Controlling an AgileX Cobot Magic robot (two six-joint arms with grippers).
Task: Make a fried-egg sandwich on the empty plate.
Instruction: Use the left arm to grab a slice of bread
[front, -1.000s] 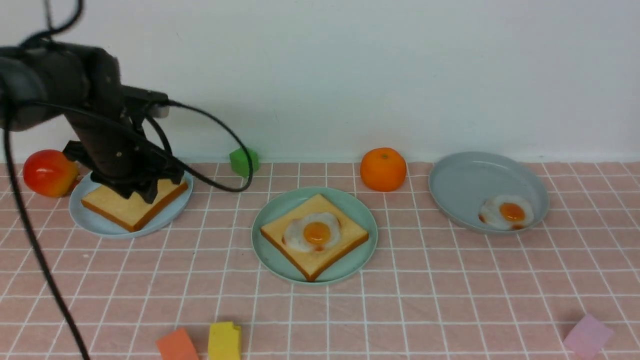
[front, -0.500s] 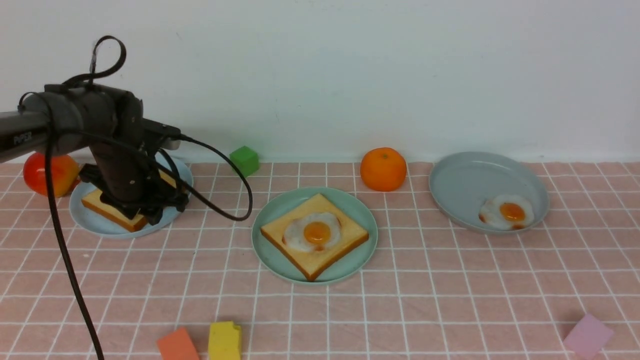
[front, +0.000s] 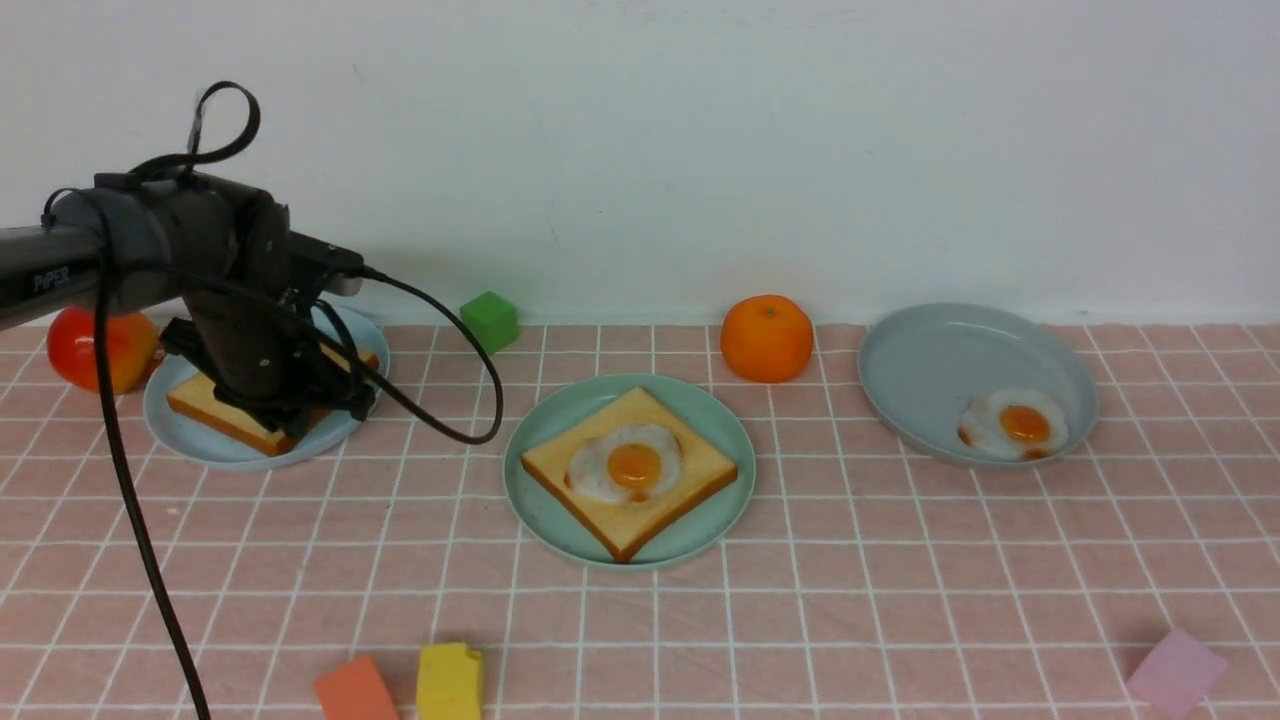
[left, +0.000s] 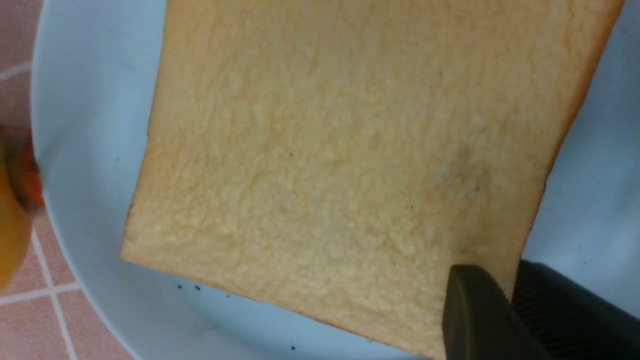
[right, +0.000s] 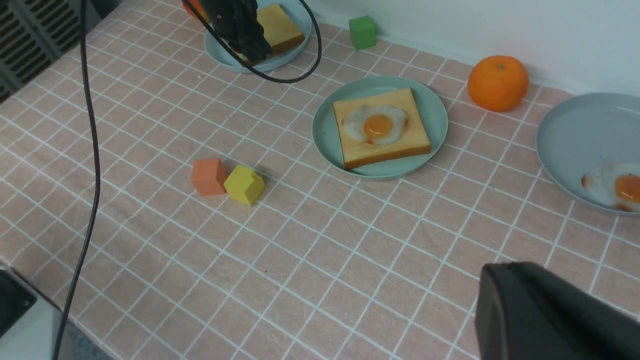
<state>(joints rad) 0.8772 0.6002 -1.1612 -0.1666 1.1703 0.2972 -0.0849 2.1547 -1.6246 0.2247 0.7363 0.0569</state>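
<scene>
Front view: apple (front: 102, 348) beside light-blue plate (front: 208, 450).

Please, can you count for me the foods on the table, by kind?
Toast slices: 2 (one on the light blue plate, one on the green plate)
Fried eggs: 2
Oranges: 1
Red-yellow fruit: 1
Total: 6

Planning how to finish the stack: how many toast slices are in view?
2: one toast slice on the light blue plate, partly behind the left gripper; another under an egg on the green plate.
</scene>
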